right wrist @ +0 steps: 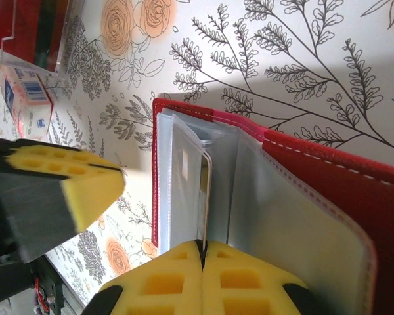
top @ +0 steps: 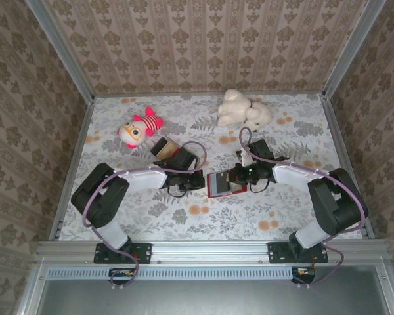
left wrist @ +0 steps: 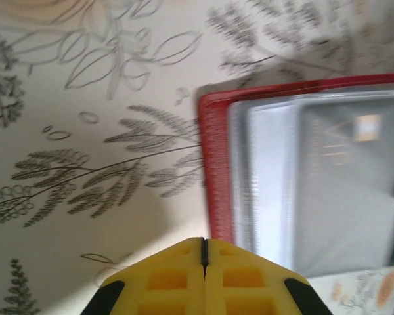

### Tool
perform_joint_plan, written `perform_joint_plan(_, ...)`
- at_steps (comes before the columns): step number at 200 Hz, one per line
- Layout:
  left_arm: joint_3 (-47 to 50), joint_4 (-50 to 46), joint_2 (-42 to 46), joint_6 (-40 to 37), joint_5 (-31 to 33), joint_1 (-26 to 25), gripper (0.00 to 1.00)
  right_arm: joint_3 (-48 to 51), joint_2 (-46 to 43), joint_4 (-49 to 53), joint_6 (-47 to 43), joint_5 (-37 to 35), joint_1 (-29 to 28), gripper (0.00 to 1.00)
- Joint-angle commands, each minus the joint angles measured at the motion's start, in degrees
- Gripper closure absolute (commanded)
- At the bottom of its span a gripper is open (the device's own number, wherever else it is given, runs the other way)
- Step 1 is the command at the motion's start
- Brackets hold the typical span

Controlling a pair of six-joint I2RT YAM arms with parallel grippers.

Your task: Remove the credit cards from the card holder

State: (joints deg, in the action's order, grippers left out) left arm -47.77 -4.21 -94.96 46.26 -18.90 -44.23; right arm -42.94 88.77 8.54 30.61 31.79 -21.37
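Right gripper (right wrist: 202, 247) has its 2 yellow pads pressed together on the thin edge of a credit card (right wrist: 205, 190), which stands part-way out of a clear pocket. The pinch seems to take only the card's rim. Around it lies the card holder (right wrist: 328, 177), a red wallet opened on the flowered table (top: 184, 220) with its grey-blue pockets up, between the 2 arms. Left gripper (left wrist: 203, 248) is fully closed as well and holds nothing. Its tips are at the wallet's red stitched border; whether they press on it or sit just beside it I cannot tell.

Risks, as I judge them: the hold is shallow, so the card may slip free under a pull. If pocket film is caught together with the card, or the left tips are not pinning the wallet, the whole wallet could lift or drag along.

Farther back sit a clear box (top: 165, 147), a red-striped doll (top: 139, 128) and a white plush animal (top: 243, 109), well apart from the work.
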Motion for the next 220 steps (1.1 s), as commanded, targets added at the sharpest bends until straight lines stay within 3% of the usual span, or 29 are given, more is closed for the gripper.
perform_joint_plan(1,-2.0,3.7,2.4,-0.6,-2.9,-0.9,0.97,-0.2,2.1,0.9,0.1,0.8,0.2,0.95)
perform_joint_plan(37,-5.0,6.0,-2.5,0.5,-4.9,-2.0,0.97,-0.8,4.2,0.8,-0.3,0.8,0.2,0.93)
perform_joint_plan(110,-7.7,1.9,-9.0,0.4,-3.6,-2.4,1.0,-1.3,5.4,3.7,-1.8,-2.2,0.3,0.82)
perform_joint_plan(220,-6.0,-1.6,-9.9,0.4,-0.2,-2.4,1.0,-1.3,4.0,6.9,-3.6,-1.6,0.3,0.81)
